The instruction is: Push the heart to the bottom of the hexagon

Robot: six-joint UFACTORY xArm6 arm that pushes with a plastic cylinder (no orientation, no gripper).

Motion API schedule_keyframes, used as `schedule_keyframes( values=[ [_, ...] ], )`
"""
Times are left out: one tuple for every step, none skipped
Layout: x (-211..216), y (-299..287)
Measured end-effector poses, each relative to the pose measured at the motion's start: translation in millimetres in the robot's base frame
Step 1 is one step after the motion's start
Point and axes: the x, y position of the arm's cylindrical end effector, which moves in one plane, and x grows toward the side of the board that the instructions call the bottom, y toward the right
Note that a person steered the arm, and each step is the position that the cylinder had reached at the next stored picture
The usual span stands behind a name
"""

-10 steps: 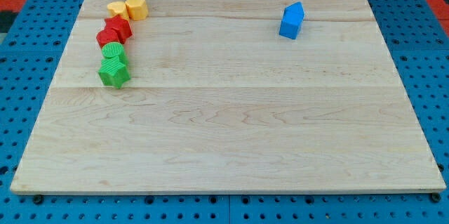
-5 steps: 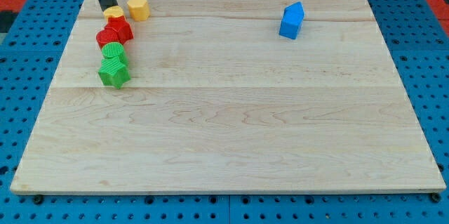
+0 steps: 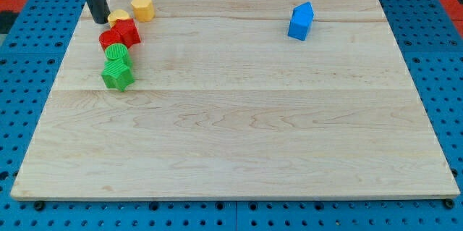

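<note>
Item: our tip (image 3: 101, 21), a bare rod with no fingers to part or close. Yellow heart (image 3: 118, 17), seemingly touching, lies just view-right; yellow hexagon (image 3: 142, 7) further right, slightly higher.

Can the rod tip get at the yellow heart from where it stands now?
Probably yes: my tip stands just left of the yellow heart with nothing between them. The red blocks crowd only its lower side.

Blocks: two yellow (image 3: 142, 6), two red (image 3: 129, 31), two green (image 3: 117, 76), two blue (image 3: 300, 21).
</note>
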Motion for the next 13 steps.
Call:
schedule_keyframes(
  values=[
    [17.9,-1.9],
    [17.9,-1.9],
    [13.6,-1.9],
    [1.7,1.7],
    [-6.8,14.0],
    [-7.9,25.7],
    [-7.9,27.2],
    [-9.1,19.5],
    [-35.0,16.8],
    [-69.1,35.3],
    [-92.2,63.0],
    [-92.1,125.3],
    [-92.0,147.5]
  ],
)
